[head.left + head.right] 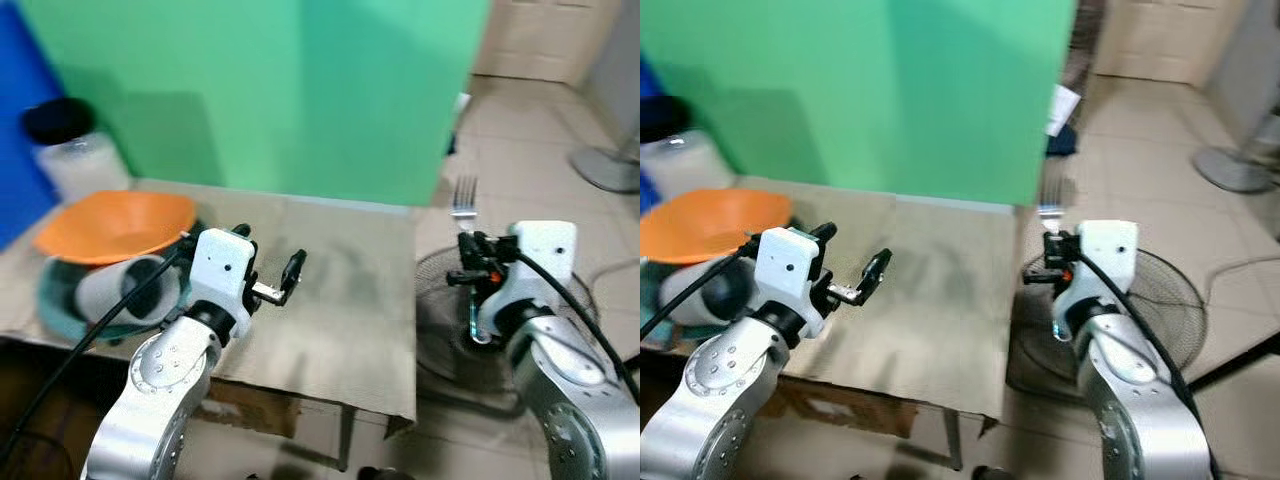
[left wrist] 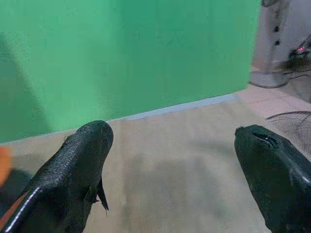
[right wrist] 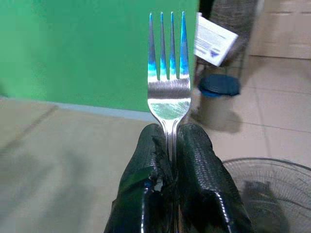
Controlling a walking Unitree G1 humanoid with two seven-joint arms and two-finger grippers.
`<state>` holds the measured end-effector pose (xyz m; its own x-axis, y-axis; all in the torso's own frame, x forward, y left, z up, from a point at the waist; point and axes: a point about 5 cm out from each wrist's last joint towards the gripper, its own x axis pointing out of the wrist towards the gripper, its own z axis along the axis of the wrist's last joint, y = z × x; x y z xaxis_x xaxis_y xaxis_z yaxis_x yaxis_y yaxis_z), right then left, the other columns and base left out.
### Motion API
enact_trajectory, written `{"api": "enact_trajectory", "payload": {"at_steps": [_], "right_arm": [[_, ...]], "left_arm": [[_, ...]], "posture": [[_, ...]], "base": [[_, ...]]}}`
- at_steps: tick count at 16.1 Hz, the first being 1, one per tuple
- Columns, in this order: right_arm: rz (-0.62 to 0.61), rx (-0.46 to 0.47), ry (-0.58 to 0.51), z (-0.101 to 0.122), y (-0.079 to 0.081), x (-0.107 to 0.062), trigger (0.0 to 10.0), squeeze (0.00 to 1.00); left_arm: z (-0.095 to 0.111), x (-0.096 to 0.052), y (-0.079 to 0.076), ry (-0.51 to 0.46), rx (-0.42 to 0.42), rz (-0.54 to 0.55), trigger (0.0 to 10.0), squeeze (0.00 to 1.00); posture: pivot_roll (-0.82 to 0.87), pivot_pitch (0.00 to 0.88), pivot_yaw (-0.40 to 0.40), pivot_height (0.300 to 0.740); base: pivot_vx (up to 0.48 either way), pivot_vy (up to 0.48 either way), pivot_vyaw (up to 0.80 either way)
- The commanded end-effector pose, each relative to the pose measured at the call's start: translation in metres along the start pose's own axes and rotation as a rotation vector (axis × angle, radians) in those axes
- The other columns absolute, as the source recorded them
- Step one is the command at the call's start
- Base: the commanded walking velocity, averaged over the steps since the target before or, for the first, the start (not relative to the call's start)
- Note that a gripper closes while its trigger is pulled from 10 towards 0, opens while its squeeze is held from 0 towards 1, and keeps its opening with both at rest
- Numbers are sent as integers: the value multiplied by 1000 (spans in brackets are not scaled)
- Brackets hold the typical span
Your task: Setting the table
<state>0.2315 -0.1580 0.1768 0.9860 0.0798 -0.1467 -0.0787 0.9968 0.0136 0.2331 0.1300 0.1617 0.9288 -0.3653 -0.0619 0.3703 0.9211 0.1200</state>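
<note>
A silver fork (image 3: 168, 73) stands upright, tines up, with my right gripper (image 3: 171, 145) shut on its handle. In the eye views the fork (image 1: 464, 197) and right gripper (image 1: 472, 250) hang off the table's right edge, above a floor fan. My left gripper (image 1: 270, 268) hovers open over the tan table (image 1: 330, 300), nothing between its fingers (image 2: 77, 165). At the table's left sit an orange bowl (image 1: 120, 225), a teal plate (image 1: 60, 305) and a white cup lying on its side (image 1: 120, 288).
A green screen (image 1: 280, 90) backs the table. A floor fan (image 1: 450, 320) lies right of the table under my right arm; another fan base (image 1: 605, 165) stands far right. A white jar with a black lid (image 1: 65, 145) is at the back left.
</note>
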Motion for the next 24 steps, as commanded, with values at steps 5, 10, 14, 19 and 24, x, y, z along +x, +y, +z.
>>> {"api": "enact_trajectory", "payload": {"at_steps": [5,10,14,19,24], "right_arm": [[-24,-10,4,0,-3,0,10000,0],[-21,-15,9,-1,-2,0,10000,0],[-29,-29,20,-2,-2,0,10000,0],[-25,-34,30,-4,-1,0,10000,0],[-24,-31,29,-4,-1,-1,10000,0]], "left_arm": [[4,1,0,-20,13,-1,10000,0],[4,1,3,-28,13,10,10000,0],[4,0,4,-31,20,19,10000,0],[3,1,6,-34,22,28,10000,0],[4,1,6,-40,14,24,10000,0]], "posture": [[128,0,27,740],[128,0,25,740],[130,0,20,740],[131,0,17,740],[124,0,21,740]], "base": [[0,0,-320],[0,0,-800],[0,0,-309],[0,0,-320],[0,0,-800]]}}
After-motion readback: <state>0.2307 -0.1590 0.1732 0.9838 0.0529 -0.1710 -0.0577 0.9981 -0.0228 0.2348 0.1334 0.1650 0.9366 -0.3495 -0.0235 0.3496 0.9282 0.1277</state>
